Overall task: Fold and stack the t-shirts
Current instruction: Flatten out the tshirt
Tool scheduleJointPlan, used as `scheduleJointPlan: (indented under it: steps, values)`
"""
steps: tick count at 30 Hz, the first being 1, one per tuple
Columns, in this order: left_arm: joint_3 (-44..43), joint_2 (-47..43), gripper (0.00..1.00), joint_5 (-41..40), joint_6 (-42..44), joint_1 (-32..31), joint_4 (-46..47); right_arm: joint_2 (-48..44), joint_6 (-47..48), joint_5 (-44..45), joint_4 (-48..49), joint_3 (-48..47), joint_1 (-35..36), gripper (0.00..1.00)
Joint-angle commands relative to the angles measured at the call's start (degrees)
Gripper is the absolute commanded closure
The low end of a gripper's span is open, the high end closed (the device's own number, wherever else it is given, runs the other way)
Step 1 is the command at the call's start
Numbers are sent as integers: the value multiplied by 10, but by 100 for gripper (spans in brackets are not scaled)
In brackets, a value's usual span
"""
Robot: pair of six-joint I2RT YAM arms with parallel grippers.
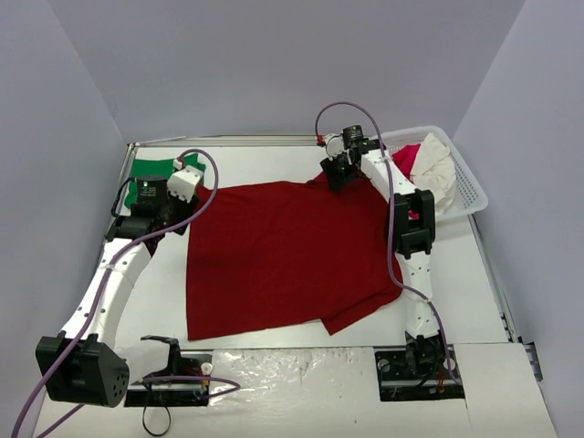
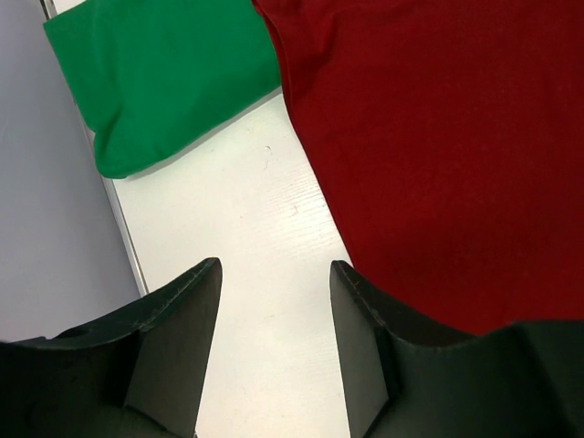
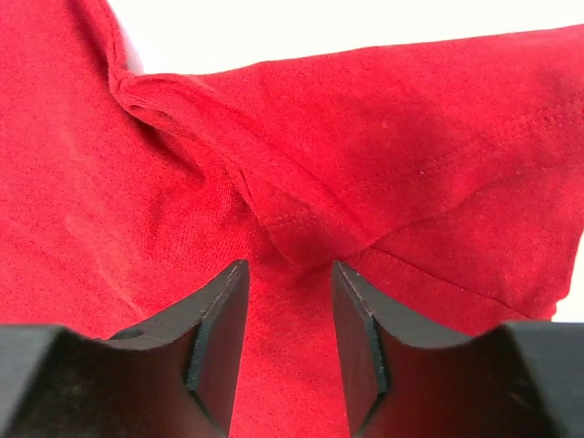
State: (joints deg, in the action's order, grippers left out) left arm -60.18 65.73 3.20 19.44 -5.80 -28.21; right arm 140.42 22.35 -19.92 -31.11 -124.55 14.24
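Observation:
The large dark red t-shirt [image 1: 283,255] lies spread across the middle of the white table [image 1: 274,160]. A bright green t-shirt [image 1: 148,168] lies folded at the far left corner; it also shows in the left wrist view [image 2: 169,73]. My left gripper [image 1: 187,182] is open and empty over bare table beside the red shirt's left edge [image 2: 438,155]. My right gripper [image 1: 336,173] is open above the red shirt's far right part, over a bunched, folded-over sleeve [image 3: 301,228].
A white basket [image 1: 456,178] at the far right holds white and pink-red cloth [image 1: 429,164]. Grey walls close in the table on the left, back and right. A purple cable runs along each arm.

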Motion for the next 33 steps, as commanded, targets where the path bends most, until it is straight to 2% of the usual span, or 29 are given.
scheduleJointPlan:
  steps: [1,6,10,11,13,19,21,23,24,33]
  values:
    - [0,-2,50,7,-9,5,5,6,8,-12,-17,1,8,64]
    - [5,1,50,8,-9,5,9,18,9,-6,-18,-3,15,69]
    - [6,1,50,12,-10,6,10,24,10,2,-18,-5,20,87]
    - [6,2,51,14,-10,6,10,26,10,7,-18,-6,21,95]
    - [7,3,50,15,-11,7,10,28,10,13,-18,-7,24,100]
    - [10,3,50,20,-12,8,11,25,12,21,-18,-7,25,100]
    - [9,2,50,22,-12,7,10,22,13,23,-18,-7,25,89]
    - [9,0,50,23,-13,8,10,15,16,26,-16,-3,25,71]
    - [9,-1,50,24,-14,9,10,13,16,30,-16,-3,25,68]
    - [9,0,50,34,-17,10,10,14,15,49,-15,-25,25,66]
